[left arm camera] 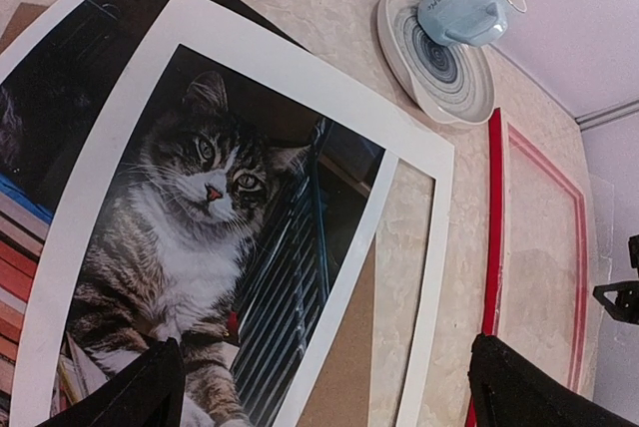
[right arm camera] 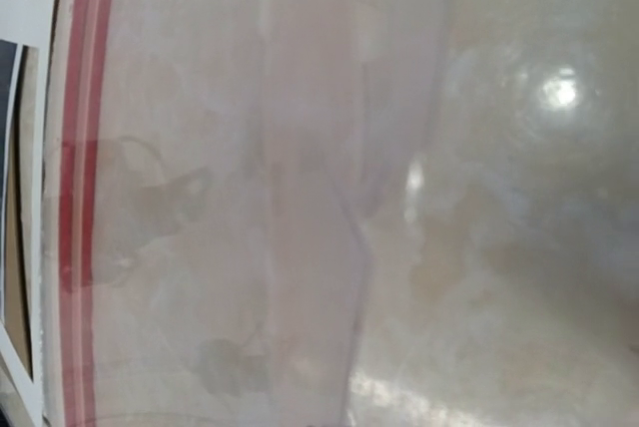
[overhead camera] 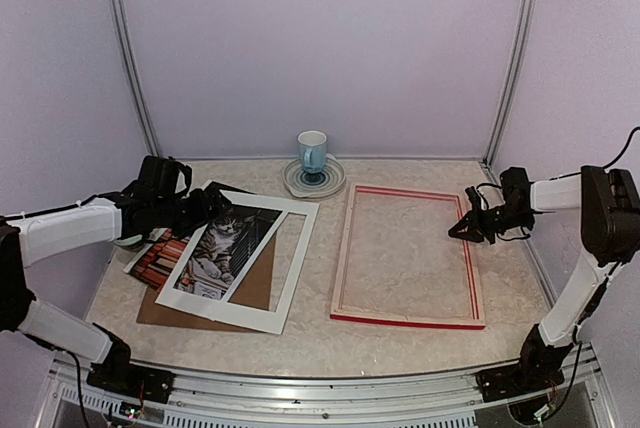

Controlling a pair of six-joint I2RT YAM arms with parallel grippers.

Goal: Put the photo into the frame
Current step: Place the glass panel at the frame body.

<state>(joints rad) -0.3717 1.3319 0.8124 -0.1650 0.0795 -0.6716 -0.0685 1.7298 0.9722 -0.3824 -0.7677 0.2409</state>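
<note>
The photo of a tabby cat lies at the table's left, partly under a white mat board, and the cat shows through the mat's window. The red frame lies flat to the right, with only tabletop showing inside it. My left gripper hovers open over the photo's far left corner, its fingers spread wide and nothing between them. My right gripper is shut at the frame's right rail. The right wrist view is hazy and shows the frame's red rail and an edge of the mat, not the fingers.
A brown backing board lies under the photo and mat. A pale blue cup stands on a saucer at the back, between mat and frame. Walls close in the back and sides.
</note>
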